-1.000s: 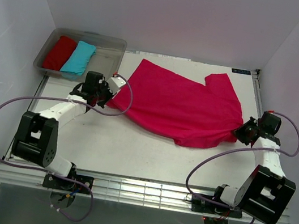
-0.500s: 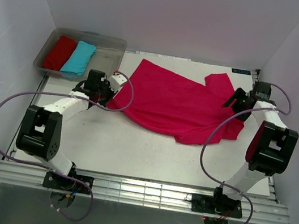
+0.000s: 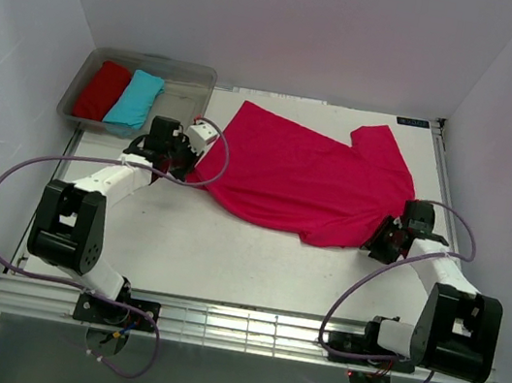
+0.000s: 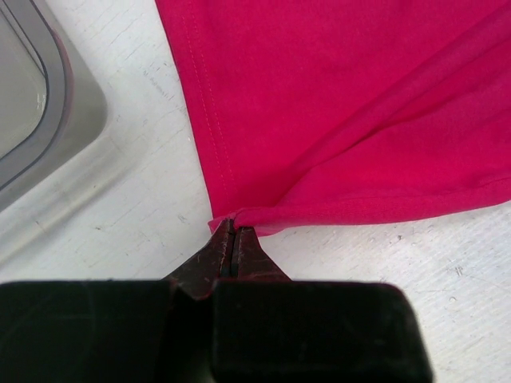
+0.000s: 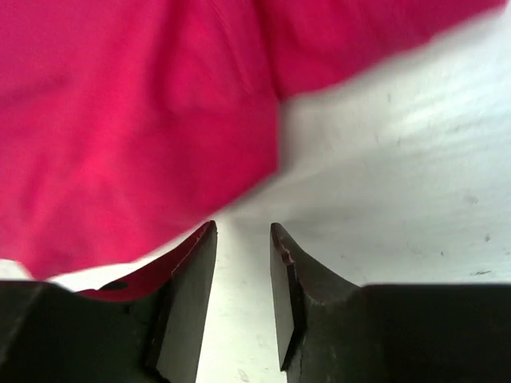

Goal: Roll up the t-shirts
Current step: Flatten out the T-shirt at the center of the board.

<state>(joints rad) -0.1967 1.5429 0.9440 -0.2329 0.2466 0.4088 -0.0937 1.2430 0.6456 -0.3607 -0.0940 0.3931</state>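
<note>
A shallow grey translucent plastic bin (image 3: 190,70) sits at the far left corner of the white table (image 3: 226,255). Inside it two rolled shirts lie side by side and touching: a dark red rolled t-shirt (image 3: 103,90) on the left and a turquoise rolled t-shirt (image 3: 135,99) to its right. The right part of the bin holds nothing that can be made out. In the left wrist view a rounded corner of the bin (image 4: 48,104) shows just beside the cloth.

The bright magenta-pink cloth t-shirt (image 3: 308,176) lies unrolled across the far half of the table, right of the bin, mostly flat. One short sleeve (image 3: 383,139) points toward the far right. Its near edge runs unevenly from left to right. Close up, the cloth (image 4: 335,104) shows a stitched hem and soft creases fanning out from its near left corner.

The left gripper (image 4: 234,231) has its fingers pressed together, pinching that left corner of the pink shirt. It is at the shirt's left end (image 3: 187,162).

The right gripper (image 5: 243,239) is low at the shirt's near right edge (image 3: 379,247). Its fingers are a little apart, with bare table between them and the pink cloth (image 5: 120,120) just ahead.
</note>
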